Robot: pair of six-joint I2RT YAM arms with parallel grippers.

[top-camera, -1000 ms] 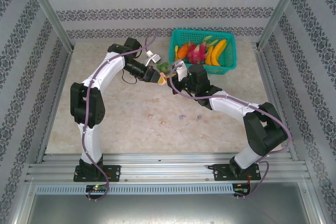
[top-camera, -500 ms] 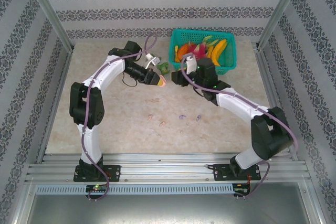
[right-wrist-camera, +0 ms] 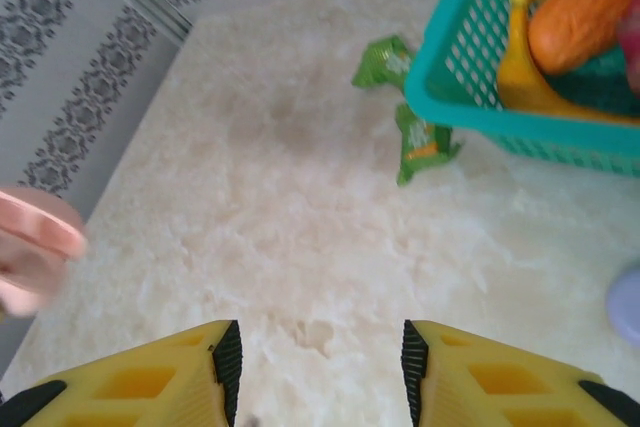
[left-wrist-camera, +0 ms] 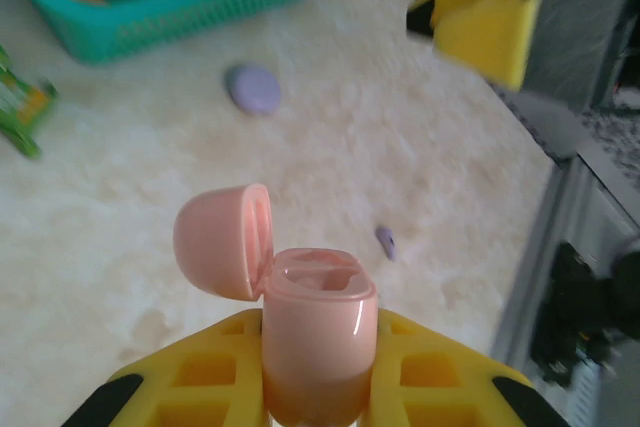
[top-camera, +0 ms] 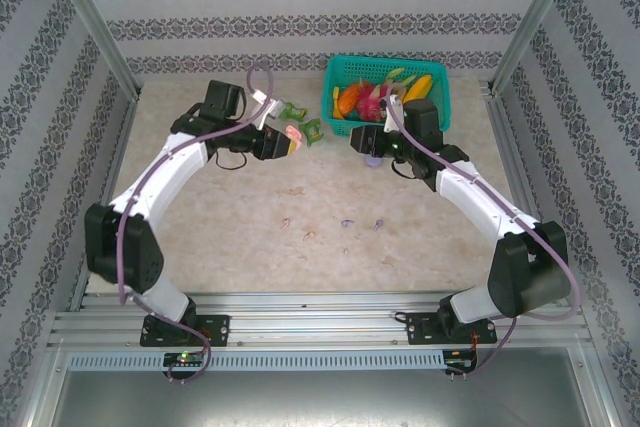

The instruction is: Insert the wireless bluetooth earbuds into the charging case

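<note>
My left gripper is shut on the pink charging case, held upright with its lid swung open and the two wells showing. A purple charging case lies closed on the table near the basket, just below my right gripper. The right gripper is open with only bare table between its fingers. Several earbuds lie loose mid-table: pink ones and purple ones. One purple earbud appears beyond the pink case.
A teal basket of toy fruit stands at the back right. Two green wrappers lie beside its left wall. Patterned walls and metal posts close in the table on three sides.
The right gripper let go near the pink case, opened, and drew back right toward the basket. The left arm swung left and back with the case in its grip.
</note>
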